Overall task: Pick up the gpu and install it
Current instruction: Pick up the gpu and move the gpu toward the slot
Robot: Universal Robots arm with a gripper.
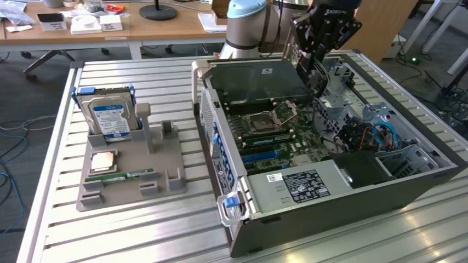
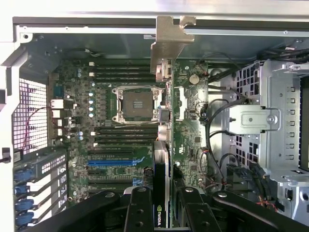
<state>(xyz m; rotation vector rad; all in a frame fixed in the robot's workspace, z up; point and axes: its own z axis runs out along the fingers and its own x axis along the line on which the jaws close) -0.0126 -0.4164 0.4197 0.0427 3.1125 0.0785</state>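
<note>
**I pinch the gpu [image 2: 161, 164] over the open case [image 1: 351, 192].**
My gripper [image 2: 164, 205] clamps the card's dark edge above the motherboard [image 2: 120, 145], just beside the CPU socket [image 2: 136, 104]. Its pale bracket [image 2: 167, 43] is near the case wall. Cables [image 2: 217, 121] and the drive cage [image 2: 280, 121] crowd one side.

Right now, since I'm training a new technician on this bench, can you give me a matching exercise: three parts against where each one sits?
Parts:
1. gpu
2. hard drive
3. memory stick

Places:
A. lying flat on the grey holder
B. held in the gripper over the open case
C. standing upright on the grey holder

Pairs: 1-B, 2-C, 3-A
</note>
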